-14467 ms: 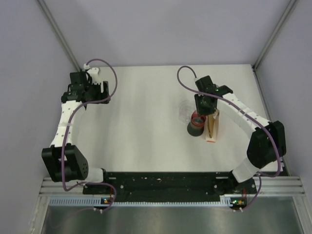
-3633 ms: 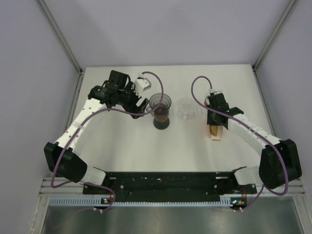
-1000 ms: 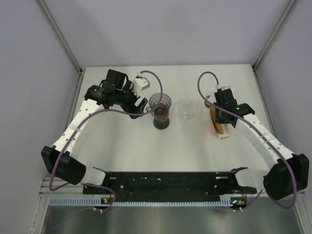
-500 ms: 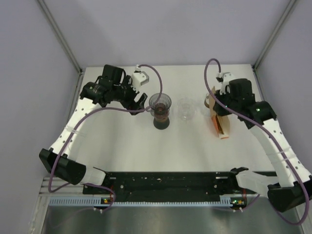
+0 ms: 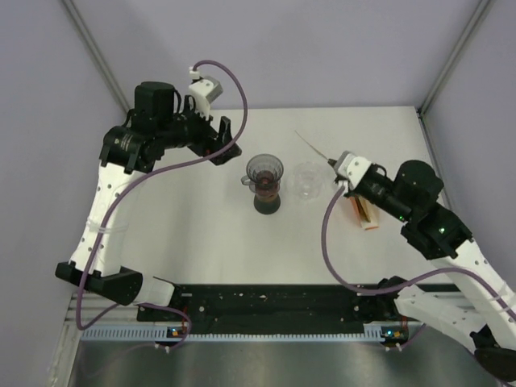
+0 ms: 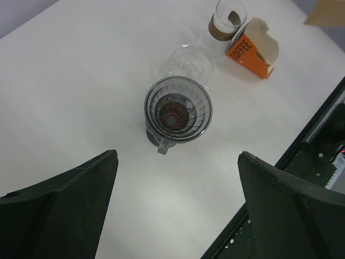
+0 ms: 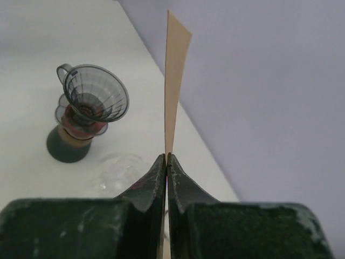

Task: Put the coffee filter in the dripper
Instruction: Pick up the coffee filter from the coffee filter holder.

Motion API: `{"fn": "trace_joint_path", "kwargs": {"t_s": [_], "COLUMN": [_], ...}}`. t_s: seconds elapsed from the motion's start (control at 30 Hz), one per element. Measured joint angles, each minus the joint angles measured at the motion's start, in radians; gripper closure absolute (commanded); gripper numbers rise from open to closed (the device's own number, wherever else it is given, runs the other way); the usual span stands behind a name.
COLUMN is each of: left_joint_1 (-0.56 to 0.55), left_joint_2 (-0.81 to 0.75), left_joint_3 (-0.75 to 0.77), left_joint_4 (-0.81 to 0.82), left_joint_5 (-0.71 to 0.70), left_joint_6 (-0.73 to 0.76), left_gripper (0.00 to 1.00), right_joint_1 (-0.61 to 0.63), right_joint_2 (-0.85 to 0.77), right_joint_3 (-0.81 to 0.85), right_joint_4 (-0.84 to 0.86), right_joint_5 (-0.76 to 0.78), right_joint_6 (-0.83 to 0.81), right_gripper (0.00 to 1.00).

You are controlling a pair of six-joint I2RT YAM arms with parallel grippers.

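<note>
Coffee filter (image 7: 175, 81) isn't on the left side: left hand (image 5: 224, 139) hangs spread wide and empty over the tabletop (image 5: 193, 226), up-left of the dripper (image 5: 264, 170), which stands mid-tabletop, mouth up, nothing in it. Right hand (image 7: 166, 159), pressed together, pinches the flat filter by its lower edge, long axis sticking out past the fingertips. Dripper lies to that hand's left, past a clear glass cup (image 5: 307, 181), so the left arm looks like the one to carry it over.

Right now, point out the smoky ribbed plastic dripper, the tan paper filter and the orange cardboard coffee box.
smoky ribbed plastic dripper (image 6: 178, 109): left wrist view, inner cone.
tan paper filter (image 7: 173, 81): right wrist view, middle of the sheet.
orange cardboard coffee box (image 6: 242, 54): left wrist view, printed side.
</note>
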Motion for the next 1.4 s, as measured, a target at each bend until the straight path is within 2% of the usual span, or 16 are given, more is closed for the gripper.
{"fn": "trace_joint_path", "kwargs": {"t_s": [0.13,0.33,0.47,0.67,0.7,0.77,0.83,0.97,1.13,1.17,1.2,1.23,1.33,1.4], "left_joint_1": [0.019,0.02,0.02,0.019,0.019,0.018,0.016,0.009,0.004,0.003,0.003,0.003,0.005,0.007], "left_joint_2": [0.0,0.002,0.004,0.027,0.032,0.037,0.037,0.037,0.037,0.037,0.037,0.037,0.037,0.037], "left_joint_3": [0.024,-0.004,-0.086,-0.188,-0.196,-0.202,-0.203,-0.219,-0.274,-0.277,-0.277,-0.276,-0.251,-0.203], "left_joint_4": [0.007,0.076,0.151,0.265,0.284,0.314,0.341,0.406,0.443,0.441,0.441,0.438,0.384,0.319], "left_joint_5": [0.07,0.237,0.325,0.432,0.45,0.475,0.499,0.539,0.569,0.572,0.572,0.571,0.538,0.495], "left_joint_6": [-0.123,-0.34,-0.461,-0.618,-0.641,-0.678,-0.705,-0.755,-0.781,-0.78,-0.777,-0.766,-0.694,-0.616], "left_gripper": [0.01,0.01,0.01,0.04,0.07,0.24,0.51,0.99,1.0,1.0,1.0,1.0,1.0,1.0], "right_joint_1": [0.119,0.293,0.317,0.345,0.349,0.353,0.357,0.365,0.366,0.367,0.369,0.37,0.37,0.36], "right_joint_2": [-0.01,0.077,0.121,0.146,0.148,0.154,0.161,0.186,0.197,0.197,0.197,0.195,0.169,0.134], "right_joint_3": [-0.119,-0.151,-0.157,-0.157,-0.157,-0.157,-0.157,-0.157,-0.158,-0.158,-0.158,-0.161,-0.189,-0.216], "right_joint_4": [0.155,0.358,0.43,0.483,0.491,0.503,0.517,0.534,0.549,0.552,0.556,0.566,0.618,0.651], "right_joint_5": [0.021,0.145,0.186,0.213,0.213,0.215,0.216,0.211,0.193,0.19,0.189,0.19,0.232,0.26], "right_joint_6": [-0.311,-0.722,-0.882,-1.009,-1.019,-1.034,-1.041,-1.044,-1.006,-0.985,-0.966,-0.925,-0.766,-0.615], "right_gripper": [1.0,1.0,1.0,1.0,1.0,1.0,1.0,1.0,1.0,0.94,0.69,0.52,0.24,0.12]}}
